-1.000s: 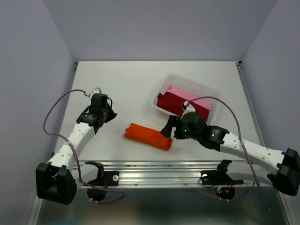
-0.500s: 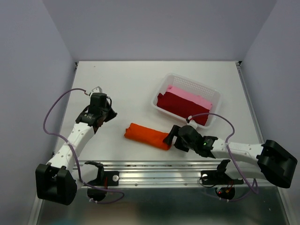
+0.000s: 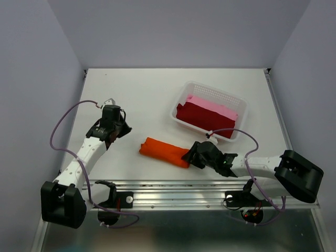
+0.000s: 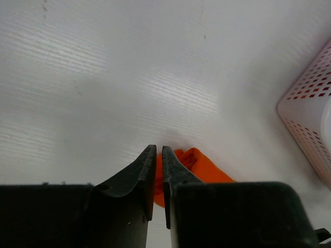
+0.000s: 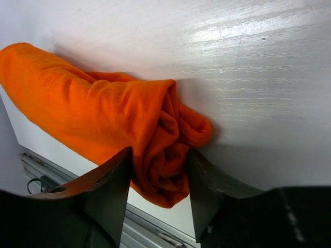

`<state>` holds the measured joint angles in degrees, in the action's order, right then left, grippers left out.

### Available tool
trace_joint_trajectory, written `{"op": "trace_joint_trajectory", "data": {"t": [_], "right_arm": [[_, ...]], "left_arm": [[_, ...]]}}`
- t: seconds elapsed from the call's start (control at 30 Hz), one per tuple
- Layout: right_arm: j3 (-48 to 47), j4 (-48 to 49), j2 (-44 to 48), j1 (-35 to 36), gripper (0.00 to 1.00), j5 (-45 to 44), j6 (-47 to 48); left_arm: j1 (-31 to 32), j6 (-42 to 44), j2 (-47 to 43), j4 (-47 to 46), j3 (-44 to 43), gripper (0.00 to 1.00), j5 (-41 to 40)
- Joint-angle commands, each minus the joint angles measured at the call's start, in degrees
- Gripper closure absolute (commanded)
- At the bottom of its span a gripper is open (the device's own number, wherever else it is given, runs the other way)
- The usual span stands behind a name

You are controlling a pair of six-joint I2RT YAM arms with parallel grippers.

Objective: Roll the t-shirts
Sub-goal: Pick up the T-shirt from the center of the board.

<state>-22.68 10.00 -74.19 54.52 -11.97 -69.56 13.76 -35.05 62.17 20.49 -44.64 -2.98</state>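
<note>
A bright orange t-shirt (image 3: 164, 151), rolled into a bundle, lies on the white table near the front edge. My right gripper (image 3: 188, 155) is low at the roll's right end. In the right wrist view its two fingers are on either side of the orange roll's spiral end (image 5: 163, 155), and it is still closing on the cloth. My left gripper (image 3: 125, 129) hovers left of the roll and apart from it. Its fingers (image 4: 158, 151) are nearly together with nothing between them, and the orange roll's (image 4: 204, 166) left end shows beyond them. Dark red (image 3: 202, 118) and pale pink (image 3: 212, 106) t-shirts lie in the basket.
A white mesh basket (image 3: 210, 90) stands behind and right of the roll; its corner (image 4: 309, 111) shows in the left wrist view. A metal rail (image 3: 173, 191) runs along the table's front edge, just below the roll. Grey walls close in the table on three sides.
My right arm has dropped low to the table and its fingers are closing from wide open onto the roll's right end. The left arm has barely moved.
</note>
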Motion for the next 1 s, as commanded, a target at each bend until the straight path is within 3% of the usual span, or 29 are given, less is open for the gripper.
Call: {"op": "trace_joint_trajectory", "data": {"t": [0.0, 0.07, 0.17, 0.4, 0.57, 0.67, 0.87, 0.97], "right_arm": [[-0.1, 1.6, -1.5, 0.4, 0.53, -3.5, 0.0], [-0.3, 1.5, -1.8, 0.4, 0.60, -3.6, 0.5], [-0.5, 1.5, -1.9, 0.4, 0.77, -3.6, 1.0], [-4.2, -3.4, -1.0, 0.4, 0.99, -4.8, 6.1], [-6.2, -13.2, 2.6, -1.4, 0.99, -6.1, 12.9], [-6.8, -17.5, 4.0, -2.0, 0.99, -5.6, 16.2], [-8.0, -22.0, 5.4, -2.0, 0.99, -5.3, 18.3], [-7.6, -22.0, 5.7, -2.0, 0.99, -5.1, 18.1]], "left_arm": [[-0.2, -0.7, 0.3, -1.9, 1.7, 0.79, 2.0], [-0.1, -1.1, 0.1, -2.4, 2.3, 0.79, 2.3], [-0.2, -1.3, -0.5, -3.0, 3.2, 0.79, 2.5], [0.2, -2.7, -0.7, -4.0, 6.0, 0.77, 5.4], [1.1, -3.5, -3.1, -4.0, 8.0, 0.42, 8.0], [3.2, -4.7, -5.3, -4.1, 9.0, 0.29, 9.6], [14.1, -9.8, -5.1, -5.0, 11.1, 0.22, 8.3], [14.5, -10.7, -3.6, -7.7, 13.3, 0.17, 11.8]]}}
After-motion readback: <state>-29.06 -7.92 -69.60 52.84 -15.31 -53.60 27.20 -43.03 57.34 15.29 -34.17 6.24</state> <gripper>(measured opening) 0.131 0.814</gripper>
